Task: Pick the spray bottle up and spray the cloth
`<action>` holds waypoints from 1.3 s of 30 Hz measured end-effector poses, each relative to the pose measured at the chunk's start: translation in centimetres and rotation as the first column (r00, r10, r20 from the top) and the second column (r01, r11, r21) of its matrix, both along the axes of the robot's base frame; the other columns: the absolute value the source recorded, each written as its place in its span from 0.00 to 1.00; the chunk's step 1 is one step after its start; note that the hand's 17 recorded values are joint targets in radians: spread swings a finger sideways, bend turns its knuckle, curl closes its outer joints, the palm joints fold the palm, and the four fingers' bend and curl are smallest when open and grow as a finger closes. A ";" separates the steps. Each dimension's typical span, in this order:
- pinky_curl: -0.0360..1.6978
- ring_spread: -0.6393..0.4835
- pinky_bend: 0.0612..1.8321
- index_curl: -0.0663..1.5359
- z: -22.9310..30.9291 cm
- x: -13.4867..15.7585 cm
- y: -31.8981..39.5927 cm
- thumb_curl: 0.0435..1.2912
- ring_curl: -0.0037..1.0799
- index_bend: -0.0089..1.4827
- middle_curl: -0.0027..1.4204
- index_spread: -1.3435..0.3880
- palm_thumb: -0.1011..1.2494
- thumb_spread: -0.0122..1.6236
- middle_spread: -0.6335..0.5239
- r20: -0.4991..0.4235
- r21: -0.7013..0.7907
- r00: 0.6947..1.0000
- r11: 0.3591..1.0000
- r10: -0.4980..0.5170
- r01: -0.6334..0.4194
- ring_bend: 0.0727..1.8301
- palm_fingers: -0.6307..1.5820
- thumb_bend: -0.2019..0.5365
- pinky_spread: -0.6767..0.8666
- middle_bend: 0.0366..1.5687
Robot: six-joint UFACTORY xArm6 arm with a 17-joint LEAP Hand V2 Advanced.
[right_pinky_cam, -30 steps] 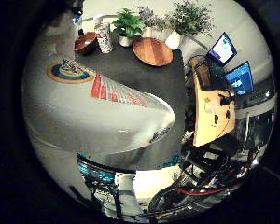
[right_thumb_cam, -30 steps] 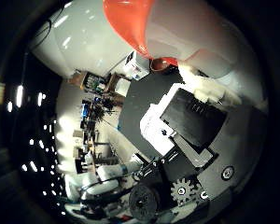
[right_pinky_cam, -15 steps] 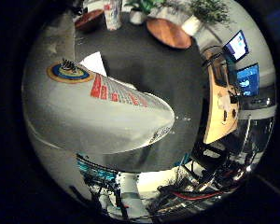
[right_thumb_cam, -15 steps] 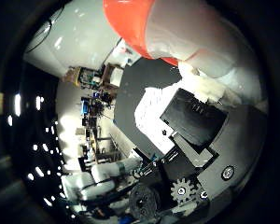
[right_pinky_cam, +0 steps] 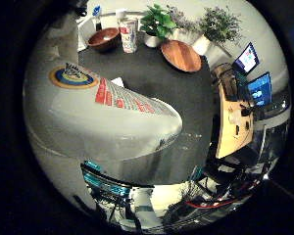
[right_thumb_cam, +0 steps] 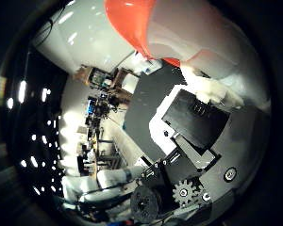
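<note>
The spray bottle (right_pinky_cam: 103,122) lies right against my palm, and its white body with a red and blue label fills much of the little finger side view. In the thumb side view its orange spray head (right_thumb_cam: 132,23) and white neck sit just above my hand (right_thumb_cam: 193,122). My black and white fingers are curled against the bottle under its white trigger part (right_thumb_cam: 212,89). A small white corner (right_pinky_cam: 118,81), possibly the cloth, pokes out from behind the bottle on the black table (right_pinky_cam: 161,83); the rest is hidden.
At the table's far edge stand a brown bowl (right_pinky_cam: 104,39), a printed cup (right_pinky_cam: 129,35), a wooden plate (right_pinky_cam: 181,55) and potted plants (right_pinky_cam: 157,22). A wooden desk (right_pinky_cam: 232,122) with monitors (right_pinky_cam: 247,58) is beside the table.
The whole picture has shifted, so the camera has moved: the bowl, cup and plants are back in full view. The bottle stays against my palm.
</note>
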State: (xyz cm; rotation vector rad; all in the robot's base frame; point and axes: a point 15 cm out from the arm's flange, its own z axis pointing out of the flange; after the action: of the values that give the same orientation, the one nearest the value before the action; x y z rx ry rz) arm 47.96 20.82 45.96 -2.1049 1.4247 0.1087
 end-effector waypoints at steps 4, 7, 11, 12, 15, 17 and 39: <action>0.39 0.37 0.72 0.47 1.8 -1.2 3.1 0.84 0.61 0.80 0.52 0.62 0.83 0.45 0.38 0.028 0.064 0.998 0.996 0.053 -0.055 0.75 0.82 0.25 0.24 0.86; 0.39 0.37 0.72 0.47 3.5 -2.3 6.4 0.84 0.61 0.80 0.52 0.62 0.83 0.46 0.38 0.055 0.170 0.992 0.978 0.114 -0.122 0.75 0.82 0.25 0.24 0.86; 0.39 0.37 0.72 0.47 6.2 -4.0 11.3 0.84 0.62 0.80 0.52 0.62 0.83 0.46 0.38 0.140 0.323 0.968 0.915 0.208 -0.243 0.75 0.82 0.26 0.24 0.86; 0.39 0.37 0.72 0.47 6.4 -4.3 12.3 0.84 0.62 0.80 0.52 0.62 0.83 0.46 0.38 0.162 0.352 0.961 0.897 0.223 -0.267 0.75 0.82 0.26 0.24 0.86; 0.39 0.37 0.71 0.47 3.4 -5.5 14.4 0.84 0.62 0.80 0.52 0.62 0.82 0.47 0.38 0.139 0.399 0.957 0.870 0.256 -0.290 0.75 0.82 0.25 0.24 0.86; 0.39 0.37 0.71 0.47 2.4 -6.0 15.6 0.84 0.62 0.80 0.52 0.62 0.82 0.47 0.38 0.142 0.441 0.952 0.843 0.273 -0.308 0.75 0.82 0.26 0.24 0.86; 0.39 0.37 0.71 0.47 -7.6 1.1 28.0 0.83 0.62 0.79 0.52 0.62 0.82 0.43 0.39 0.169 0.754 0.918 0.553 0.359 -0.355 0.74 0.82 0.25 0.24 0.85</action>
State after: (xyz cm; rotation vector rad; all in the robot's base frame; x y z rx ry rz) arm 49.05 48.81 38.38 -1.5824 0.6864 0.7598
